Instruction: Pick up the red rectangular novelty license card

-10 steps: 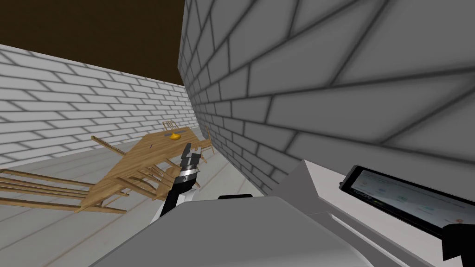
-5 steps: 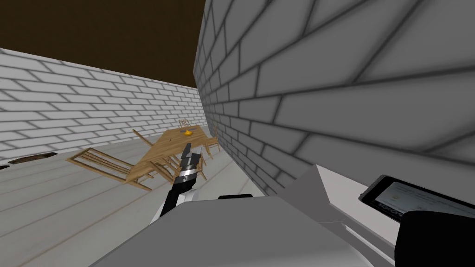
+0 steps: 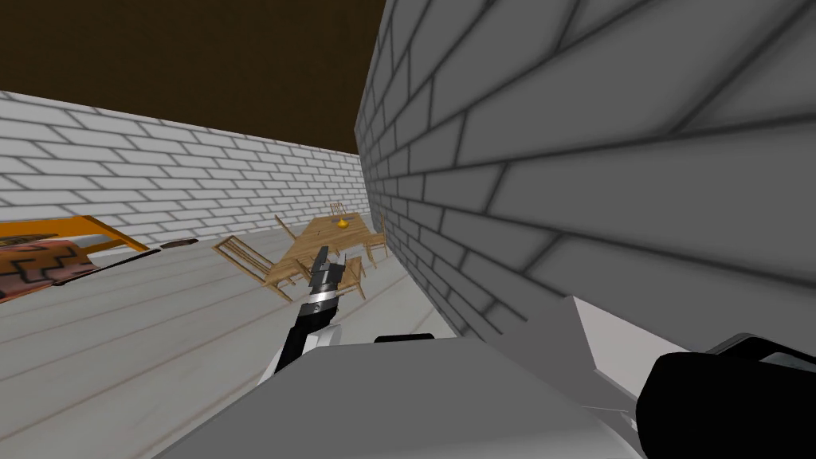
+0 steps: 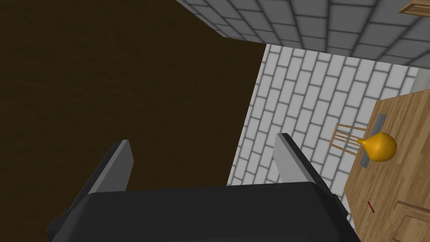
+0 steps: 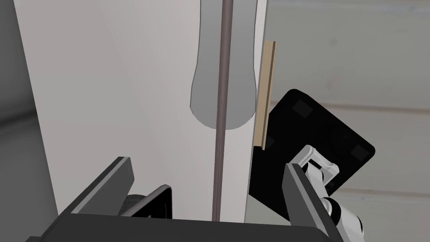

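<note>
Red and very small, the card (image 4: pixel 370 206) lies flat on the wooden table (image 4: pixel 399 176). In the left wrist view it is just a thin red sliver. It is nearer to the robot than the orange thing (image 4: pixel 378 146), which sits on a grey strip (image 4: pixel 378 126) toward the far end.

The left hand (image 3: pixel 327 268) is held out in front, pointing toward the table. Its two fingers are apart and it holds nothing. The right hand (image 5: pixel 208 166) is low on the right side, with its fingers apart too and nothing in them.

In the last second the robot has turned. In the head view the table has slid to the right and now looks smaller and farther off. More bare floor (image 3: pixel 159 335) shows, and an orange-edged thing (image 3: pixel 96 231) has come in at the far left. The grey wall (image 3: pixel 598 159) is close on the right.

So the card is well out of reach. The robot most likely has to face the table again and cross the floor past the chairs (image 3: pixel 247 256) before the left hand can go down for it.
</note>
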`<state>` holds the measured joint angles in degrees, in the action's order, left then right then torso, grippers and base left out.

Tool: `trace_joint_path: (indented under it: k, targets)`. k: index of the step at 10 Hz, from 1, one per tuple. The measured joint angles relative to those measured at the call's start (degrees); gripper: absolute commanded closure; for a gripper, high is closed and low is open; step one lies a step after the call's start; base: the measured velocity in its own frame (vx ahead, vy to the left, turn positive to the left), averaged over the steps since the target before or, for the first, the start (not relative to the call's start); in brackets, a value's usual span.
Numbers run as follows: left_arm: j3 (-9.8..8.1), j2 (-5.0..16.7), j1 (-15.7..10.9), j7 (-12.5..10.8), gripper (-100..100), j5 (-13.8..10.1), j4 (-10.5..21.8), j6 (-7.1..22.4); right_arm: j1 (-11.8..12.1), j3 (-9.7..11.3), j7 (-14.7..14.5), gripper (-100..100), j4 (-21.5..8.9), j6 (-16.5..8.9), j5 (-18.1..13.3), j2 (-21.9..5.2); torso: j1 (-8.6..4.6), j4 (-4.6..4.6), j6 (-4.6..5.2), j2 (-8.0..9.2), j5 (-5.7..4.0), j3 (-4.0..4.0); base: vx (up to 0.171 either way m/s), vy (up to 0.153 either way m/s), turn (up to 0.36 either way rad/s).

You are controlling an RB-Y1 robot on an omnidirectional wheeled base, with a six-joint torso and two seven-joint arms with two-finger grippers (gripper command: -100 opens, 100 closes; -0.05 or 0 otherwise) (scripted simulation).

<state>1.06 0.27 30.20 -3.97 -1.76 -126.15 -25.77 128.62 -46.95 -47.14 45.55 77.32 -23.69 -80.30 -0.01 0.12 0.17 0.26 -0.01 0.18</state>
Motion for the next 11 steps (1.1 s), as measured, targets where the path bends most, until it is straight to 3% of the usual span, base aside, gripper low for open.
trace_joint_path:
  k: [2,3,7,8,9,10,11]
  targets:
    - [-0.01,0.0,0.0,0.0,0,0.0,0.0,0.0,0.3,1.4,-0.2,-100,-2.6,1.1,3.0,-0.6,-0.1,0.0,0.09,-0.13,-0.04,-0.06,-0.007,0.005,-0.029]
    - [-0.01,0.0,0.0,0.0,0,0.0,0.0,0.0,0.4,1.4,-0.2,100,-2.6,1.1,3.1,-0.5,-0.12,-0.02,0.07,-0.19,-0.05,-0.1,0.0,0.0,0.0]
    - [-0.01,0.0,0.0,0.0,0,0.0,0.0,0.0,0.4,1.4,-0.1,100,-2.6,1.1,3.1,-0.5,-0.14,-0.03,0.02,-0.23,-0.05,-0.12,0.0,0.0,0.0]
    - [-0.01,0.0,0.0,0.0,0,0.0,0.0,0.0,0.4,1.4,-0.2,0,-2.6,1.1,3.1,-0.5,-0.14,-0.03,0.02,-0.23,-0.05,-0.12,0.0,0.0,0.0]
    - [-0.01,0.0,0.0,0.0,0,0.0,0.0,0.0,0.4,1.4,-0.2,100,-2.6,1.1,3.1,-0.5,-0.14,-0.03,0.03,-0.23,-0.05,-0.12,0.074,-0.041,-0.299]
    - [-0.02,0.0,0.0,0.0,0,0.0,0.0,0.0,-1.6,0.1,0.0,100,-4.5,2.5,1.5,-2.6,-0.4,-0.01,-0.01,-0.48,-0.31,-0.23,0.108,-0.059,-0.407]
    - [-0.03,0.0,0.0,0.0,0,0.0,0.0,0.0,-3.0,-1.6,0.1,100,-4.3,2.8,-0.2,-3.2,-0.46,0.06,0.2,-0.53,-0.7,-0.21,0.062,-0.017,-0.159]
